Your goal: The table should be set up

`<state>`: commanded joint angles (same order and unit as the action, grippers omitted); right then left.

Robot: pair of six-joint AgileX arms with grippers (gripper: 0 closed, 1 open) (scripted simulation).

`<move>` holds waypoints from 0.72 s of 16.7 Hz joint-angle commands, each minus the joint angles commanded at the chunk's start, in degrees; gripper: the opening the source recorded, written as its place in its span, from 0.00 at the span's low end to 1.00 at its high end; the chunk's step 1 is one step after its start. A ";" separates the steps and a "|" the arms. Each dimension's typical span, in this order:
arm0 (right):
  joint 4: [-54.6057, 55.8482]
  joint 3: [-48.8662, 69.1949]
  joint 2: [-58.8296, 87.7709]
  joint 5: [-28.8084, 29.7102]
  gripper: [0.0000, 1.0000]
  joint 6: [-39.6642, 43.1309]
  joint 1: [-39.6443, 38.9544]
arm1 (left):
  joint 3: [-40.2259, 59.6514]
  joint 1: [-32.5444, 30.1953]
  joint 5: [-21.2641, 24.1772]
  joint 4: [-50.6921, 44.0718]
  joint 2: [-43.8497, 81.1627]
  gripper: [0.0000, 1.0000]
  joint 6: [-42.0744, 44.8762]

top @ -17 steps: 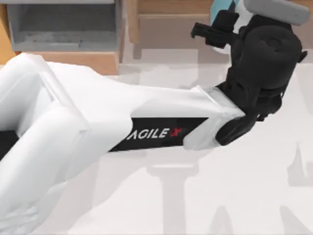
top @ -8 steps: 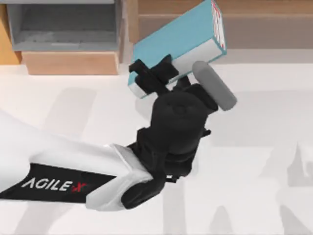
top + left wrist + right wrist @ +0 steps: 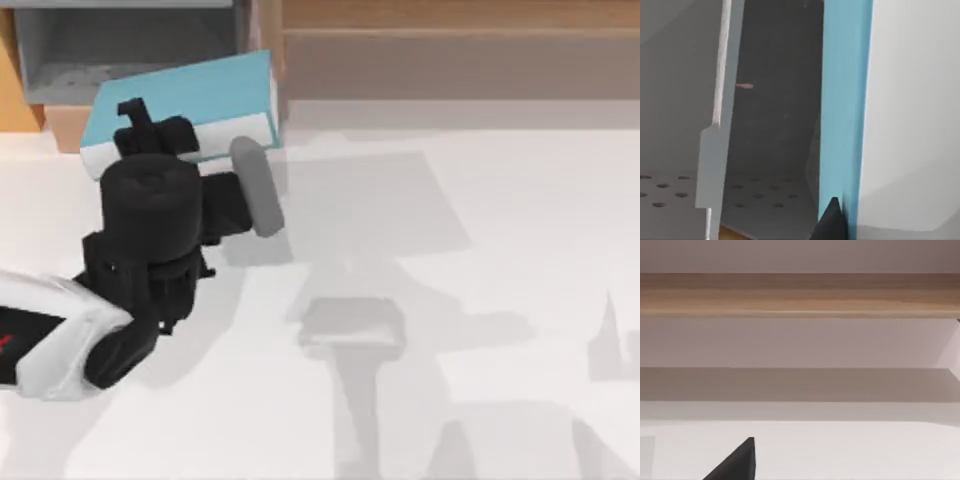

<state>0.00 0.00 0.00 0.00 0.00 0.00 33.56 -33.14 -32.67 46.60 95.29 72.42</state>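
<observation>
No complete text, label, brand or number is legible in the current views; the only marking is a small red fragment on the black band of the left arm (image 3: 40, 350) at the left edge of the top view, itself unreadable.

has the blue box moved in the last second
Yes. Carried by the left gripper, the blue box has swung from the top view's right, by the wooden shelf, leftward to the front of the grey-inside cabinet.
</observation>
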 joint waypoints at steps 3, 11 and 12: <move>0.00 0.00 0.00 0.00 1.00 0.00 0.00 | 1.75 9.13 8.43 -1.05 0.17 0.00 6.52; 0.00 0.00 0.00 0.00 1.00 0.00 0.00 | 8.84 20.10 23.09 -3.68 5.79 0.00 15.34; 0.00 0.00 0.00 0.00 1.00 0.00 0.00 | 8.84 20.10 23.09 -3.68 5.79 0.00 15.34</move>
<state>0.00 0.00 0.00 0.00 0.00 0.00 42.41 -13.04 -9.58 42.92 101.07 87.76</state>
